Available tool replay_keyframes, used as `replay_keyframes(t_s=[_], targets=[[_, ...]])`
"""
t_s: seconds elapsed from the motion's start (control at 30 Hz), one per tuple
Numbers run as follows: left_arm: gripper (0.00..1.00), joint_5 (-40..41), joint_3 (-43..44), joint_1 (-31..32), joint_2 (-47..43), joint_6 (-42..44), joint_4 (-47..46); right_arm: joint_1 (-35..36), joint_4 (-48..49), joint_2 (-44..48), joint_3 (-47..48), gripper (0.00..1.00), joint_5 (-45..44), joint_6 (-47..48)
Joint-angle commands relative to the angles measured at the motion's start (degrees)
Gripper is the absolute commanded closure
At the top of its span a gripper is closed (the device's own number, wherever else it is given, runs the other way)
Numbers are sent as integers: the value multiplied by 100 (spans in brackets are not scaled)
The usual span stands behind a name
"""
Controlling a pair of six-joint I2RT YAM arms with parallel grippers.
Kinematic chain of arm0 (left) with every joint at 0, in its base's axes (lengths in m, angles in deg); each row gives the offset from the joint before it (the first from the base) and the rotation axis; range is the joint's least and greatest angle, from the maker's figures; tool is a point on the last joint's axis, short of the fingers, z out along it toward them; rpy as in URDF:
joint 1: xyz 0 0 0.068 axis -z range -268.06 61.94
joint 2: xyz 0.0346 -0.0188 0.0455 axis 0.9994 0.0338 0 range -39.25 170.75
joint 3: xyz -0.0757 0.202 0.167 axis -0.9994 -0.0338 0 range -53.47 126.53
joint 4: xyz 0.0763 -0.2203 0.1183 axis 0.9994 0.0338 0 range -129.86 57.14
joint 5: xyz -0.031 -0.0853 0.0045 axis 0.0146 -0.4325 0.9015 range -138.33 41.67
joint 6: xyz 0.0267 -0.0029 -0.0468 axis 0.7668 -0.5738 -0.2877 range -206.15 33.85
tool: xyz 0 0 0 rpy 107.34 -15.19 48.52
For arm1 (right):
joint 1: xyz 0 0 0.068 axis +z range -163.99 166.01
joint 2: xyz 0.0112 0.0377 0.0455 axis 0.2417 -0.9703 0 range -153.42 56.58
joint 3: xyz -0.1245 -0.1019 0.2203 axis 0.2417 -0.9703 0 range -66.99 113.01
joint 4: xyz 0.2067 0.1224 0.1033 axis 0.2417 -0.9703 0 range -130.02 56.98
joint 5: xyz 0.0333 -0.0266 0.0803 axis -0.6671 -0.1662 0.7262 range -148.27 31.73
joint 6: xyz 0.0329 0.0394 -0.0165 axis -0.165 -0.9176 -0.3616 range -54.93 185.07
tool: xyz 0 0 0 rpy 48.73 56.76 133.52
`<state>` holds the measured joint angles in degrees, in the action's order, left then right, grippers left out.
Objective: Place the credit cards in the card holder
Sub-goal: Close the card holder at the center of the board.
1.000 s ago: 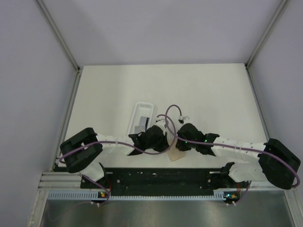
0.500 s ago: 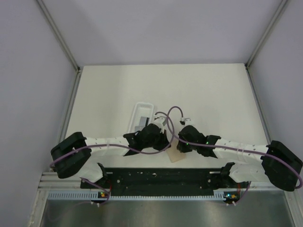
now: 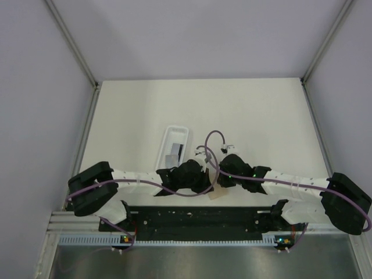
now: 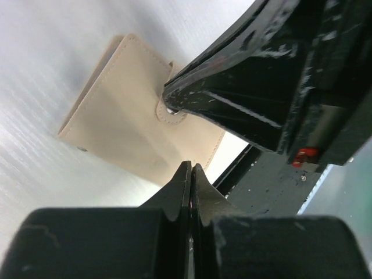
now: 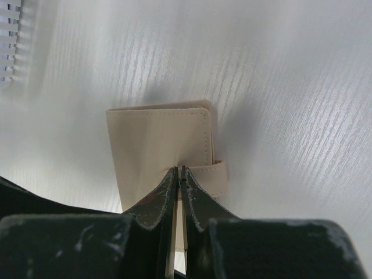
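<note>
The tan card holder (image 4: 131,119) lies folded shut on the white table, near the front edge; it also shows in the right wrist view (image 5: 154,142) and in the top view (image 3: 215,196). My right gripper (image 5: 179,170) is shut on its closing tab (image 5: 208,178), and from the left wrist its fingers (image 4: 232,107) pinch the tab at the snap. My left gripper (image 4: 192,168) is shut with nothing visible in it, just short of the holder's near edge. In the top view the two grippers (image 3: 204,183) (image 3: 218,185) meet over the holder. The grey credit cards (image 3: 174,153) lie in the clear tray.
The long clear plastic tray (image 3: 176,133) stands just behind my left gripper. The black base rail (image 3: 197,218) runs along the table's front edge, close to the holder. Purple cables loop above both wrists.
My left gripper has pulled back from the tray and swung down towards the front edge, beside the card holder. The right gripper has stayed on the tab.
</note>
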<state>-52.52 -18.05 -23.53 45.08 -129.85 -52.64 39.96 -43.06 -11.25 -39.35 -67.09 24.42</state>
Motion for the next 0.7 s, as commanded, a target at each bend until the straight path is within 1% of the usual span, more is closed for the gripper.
replay_keyframes(t_s=[0.0, 0.23, 0.47, 0.67], targets=[[100, 58, -123, 33, 162, -165, -322, 98, -332, -28, -118, 94, -15, 30], [100, 278, -88, 33, 399, -279, -278, 98, -332, 51, -136, 93, 38, 30], [100, 287, -105, 33, 575, -350, -304, 98, -332, 262, -145, 85, 135, 13], [100, 322, -114, 33, 549, -358, -304, 98, -323, 271, -162, 86, 161, -14]])
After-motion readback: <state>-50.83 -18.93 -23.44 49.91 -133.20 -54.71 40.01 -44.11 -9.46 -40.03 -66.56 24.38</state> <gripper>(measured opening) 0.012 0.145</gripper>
